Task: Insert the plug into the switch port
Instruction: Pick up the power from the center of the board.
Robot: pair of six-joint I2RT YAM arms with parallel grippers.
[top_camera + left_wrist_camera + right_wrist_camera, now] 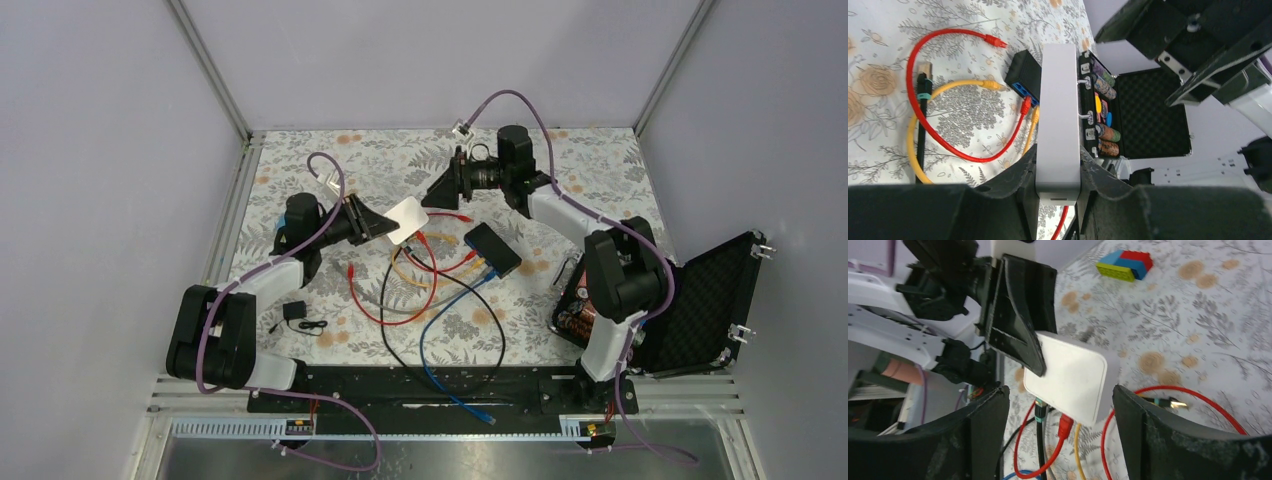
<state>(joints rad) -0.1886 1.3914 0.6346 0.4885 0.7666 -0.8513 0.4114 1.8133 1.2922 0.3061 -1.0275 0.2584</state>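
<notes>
Left tool [1058, 172] clamps white box [408, 220].
Right tool [436, 194] wide, empty, just beside it; black switch [492, 250] lies on surface [600, 160].

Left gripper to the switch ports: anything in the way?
Yes. The left gripper is shut on the white box, which sticks out ahead and hides part of the switch in its wrist view. A red plug and a yellow plug sit at the blue port edge.

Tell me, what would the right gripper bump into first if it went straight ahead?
Most likely the white box. It sits right in front of the right gripper, whose jaws are open, and the left gripper is clamping it. How far off it is, is hard to judge.
</notes>
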